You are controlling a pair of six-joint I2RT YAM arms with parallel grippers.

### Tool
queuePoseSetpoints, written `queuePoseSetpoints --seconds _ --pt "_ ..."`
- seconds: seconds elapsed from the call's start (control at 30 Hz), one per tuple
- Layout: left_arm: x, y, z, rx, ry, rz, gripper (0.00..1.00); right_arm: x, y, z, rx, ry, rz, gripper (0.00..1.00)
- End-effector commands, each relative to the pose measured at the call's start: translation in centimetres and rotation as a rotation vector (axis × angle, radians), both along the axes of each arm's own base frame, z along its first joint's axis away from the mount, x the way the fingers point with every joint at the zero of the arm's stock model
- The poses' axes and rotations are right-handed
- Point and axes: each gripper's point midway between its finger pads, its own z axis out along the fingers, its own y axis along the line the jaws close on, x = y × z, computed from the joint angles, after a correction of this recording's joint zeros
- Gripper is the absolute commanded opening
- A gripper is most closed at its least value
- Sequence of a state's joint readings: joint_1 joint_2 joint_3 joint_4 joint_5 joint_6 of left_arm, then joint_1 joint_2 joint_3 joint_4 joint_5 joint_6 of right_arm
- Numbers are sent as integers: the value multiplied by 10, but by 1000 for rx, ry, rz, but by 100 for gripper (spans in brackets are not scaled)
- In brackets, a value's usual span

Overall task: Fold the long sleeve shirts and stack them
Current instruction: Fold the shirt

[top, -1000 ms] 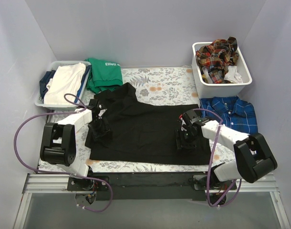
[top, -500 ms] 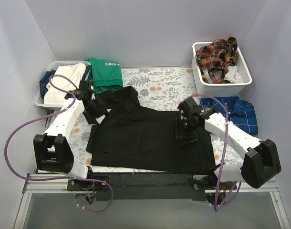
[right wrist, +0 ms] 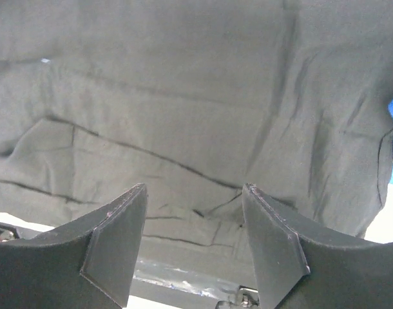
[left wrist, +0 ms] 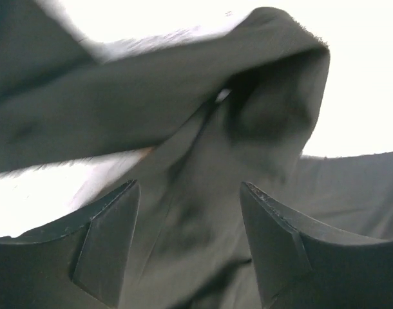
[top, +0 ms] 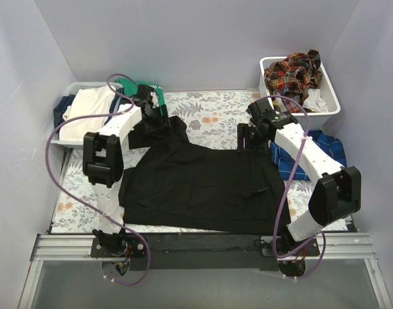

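1. Both arms have swung away from the middle of the black shirt (top: 203, 183) since a second ago and now reach toward the back of the counter (top: 87, 215). The left arm is at the back left and the right arm at the back right.
2. Left fingers (left wrist: 106, 238) are spread wide apart. Rumpled black cloth lies on the counter below them and fills the gap, but neither finger is pinching it.
3. Right fingers (right wrist: 113, 251) are also spread wide apart, above flat black cloth with nothing between them.
4. Pale grey-lavender walls (top: 183, 45) close the counter in on three sides. A floral cover (top: 216, 116) lies over the counter.
5. Spread across the centre of the cover, the black shirt is mostly flat, with its far left part bunched up near the left arm.
6. Partly hidden behind the right arm, a blue plaid shirt (top: 330, 149) lies at the right edge.
7. At the back right, a white bin (top: 303, 109) holds crumpled red-orange plaid shirts (top: 292, 72).
8. At the back left, a pale basket (top: 73, 87) holds a white cloth (top: 87, 112) and a dark blue cloth (top: 61, 111).
9. Just beside that basket, a green top (top: 131, 85) lies partly under the left arm.
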State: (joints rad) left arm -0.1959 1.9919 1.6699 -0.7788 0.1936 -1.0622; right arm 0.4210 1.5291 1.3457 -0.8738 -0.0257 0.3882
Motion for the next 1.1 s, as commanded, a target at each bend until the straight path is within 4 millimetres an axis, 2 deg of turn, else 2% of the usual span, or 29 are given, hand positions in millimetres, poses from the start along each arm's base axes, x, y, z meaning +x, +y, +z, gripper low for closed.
queuePoseSetpoints --seconds 0.0,0.07,0.1,0.13,0.17,0.37,0.5,0.57,0.67,0.7,0.83,0.9,1.0,1.03,1.07 --pt "38 -41 22 -31 -109 -104 63 15 1 15 18 -42 12 69" --pt "46 -56 25 -48 -123 -134 63 18 -3 12 21 -38 -4 70" --pt "48 -60 15 -46 -102 -142 64 17 -4 10 21 -32 -8 70" --pt "55 -65 26 -52 -135 -158 64 19 -7 9 24 -31 -17 70" --pt "54 -70 25 -58 -130 -170 64 19 -8 7 26 -24 -23 70" --pt "52 -81 20 -105 -124 -200 65 16 -16 -4 25 -4 -43 71" --pt "51 -85 32 -137 -149 -212 66 15 -17 -11 20 8 -44 71" --pt "50 -86 30 -138 -148 -216 69 17 -17 -13 19 12 -42 71" --pt "48 -88 6 -126 -80 -221 69 19 -17 -17 16 22 -37 70" --pt "48 -88 -9 -114 -40 -217 68 20 -16 -17 16 23 -35 70" --pt "51 -88 -34 -61 3 -202 64 23 -20 -22 12 33 -48 70" --pt "53 -89 -39 -61 8 -192 56 28 -21 -24 13 27 -56 70" --pt "61 -87 -39 -44 -3 -167 31 38 -28 -30 11 30 -86 70" --pt "64 -84 -38 -29 -9 -154 6 42 -33 -36 5 43 -102 70" --pt "68 -77 -38 -3 -15 -127 0 45 -37 -40 -3 48 -116 70"
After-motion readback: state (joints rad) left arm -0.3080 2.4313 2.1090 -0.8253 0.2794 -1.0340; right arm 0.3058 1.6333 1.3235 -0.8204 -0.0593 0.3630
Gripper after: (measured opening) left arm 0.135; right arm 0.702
